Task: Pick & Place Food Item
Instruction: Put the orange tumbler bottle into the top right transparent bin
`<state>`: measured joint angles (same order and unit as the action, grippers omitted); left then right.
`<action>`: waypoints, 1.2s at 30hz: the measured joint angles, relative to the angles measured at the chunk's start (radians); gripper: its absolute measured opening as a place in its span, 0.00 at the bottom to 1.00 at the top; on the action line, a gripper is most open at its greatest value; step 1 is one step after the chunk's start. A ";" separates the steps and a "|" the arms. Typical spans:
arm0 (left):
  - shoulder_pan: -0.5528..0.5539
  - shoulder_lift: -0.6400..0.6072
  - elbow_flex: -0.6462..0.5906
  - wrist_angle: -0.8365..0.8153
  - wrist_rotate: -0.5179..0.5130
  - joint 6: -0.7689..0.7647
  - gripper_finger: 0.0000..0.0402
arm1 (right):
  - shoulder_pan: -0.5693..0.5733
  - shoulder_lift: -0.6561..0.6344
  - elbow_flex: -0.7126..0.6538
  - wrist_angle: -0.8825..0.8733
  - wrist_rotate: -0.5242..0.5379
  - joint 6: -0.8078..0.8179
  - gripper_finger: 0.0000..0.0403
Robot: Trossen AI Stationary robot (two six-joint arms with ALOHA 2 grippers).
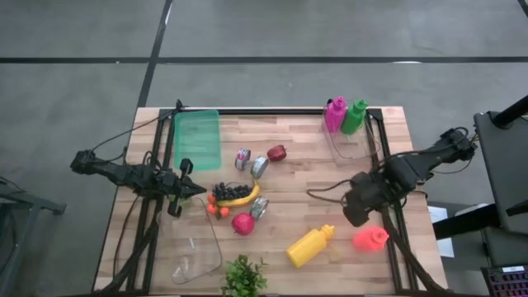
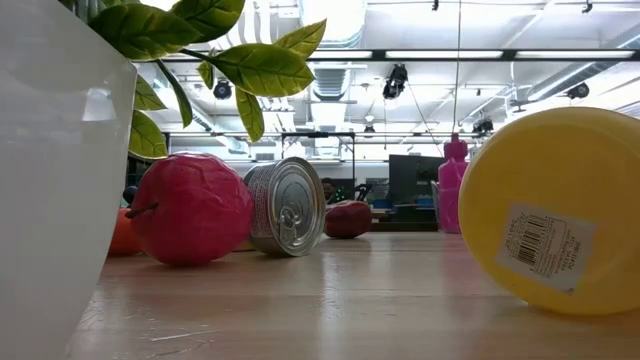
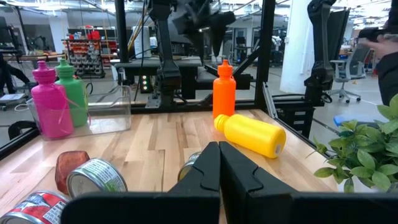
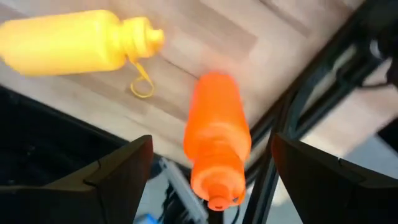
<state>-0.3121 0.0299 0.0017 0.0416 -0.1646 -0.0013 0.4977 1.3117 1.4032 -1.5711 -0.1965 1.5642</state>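
Food lies mid-table: a banana [image 1: 241,199] with dark grapes [image 1: 227,189], small orange fruits [image 1: 216,208], a red pomegranate [image 1: 242,223] and a red apple [image 1: 277,153]. An orange bottle [image 4: 216,143] stands upright near the right edge. My right gripper [image 1: 359,208] hangs open above it, pointing down; in its wrist view the fingers [image 4: 124,171] stand wide on either side of the bottle, clear of it. My left gripper [image 3: 219,167] rests shut and level at the table's left [image 1: 177,196], holding nothing.
A yellow bottle [image 1: 310,246] lies near the orange one. Cans [image 1: 259,167] lie among the fruit. Pink and green bottles [image 1: 345,115] stand in a clear bin at the far right. A green tray [image 1: 196,139] sits far left, with a clear container [image 1: 198,256] and a plant [image 1: 243,276] at the near edge.
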 joint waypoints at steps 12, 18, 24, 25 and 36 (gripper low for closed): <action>0.000 0.000 0.000 0.000 0.000 0.000 0.00 | 0.237 0.054 -0.013 0.000 0.073 0.066 0.81; 0.000 0.000 0.000 0.000 0.000 0.000 0.00 | 0.308 0.058 -0.013 0.000 0.103 0.143 0.81; 0.000 0.000 0.000 0.000 0.000 0.000 0.00 | 0.343 0.058 -0.013 0.012 0.145 0.150 0.81; 0.000 0.000 0.000 0.000 0.000 0.000 0.00 | 0.348 0.058 -0.013 0.014 0.144 0.155 0.81; 0.000 0.000 0.000 0.000 0.000 0.000 0.00 | 0.413 0.088 -0.005 0.031 0.140 0.194 0.81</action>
<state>-0.3119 0.0303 0.0021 0.0418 -0.1646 -0.0013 0.9109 1.3994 1.3981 -1.5400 -0.0565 1.7578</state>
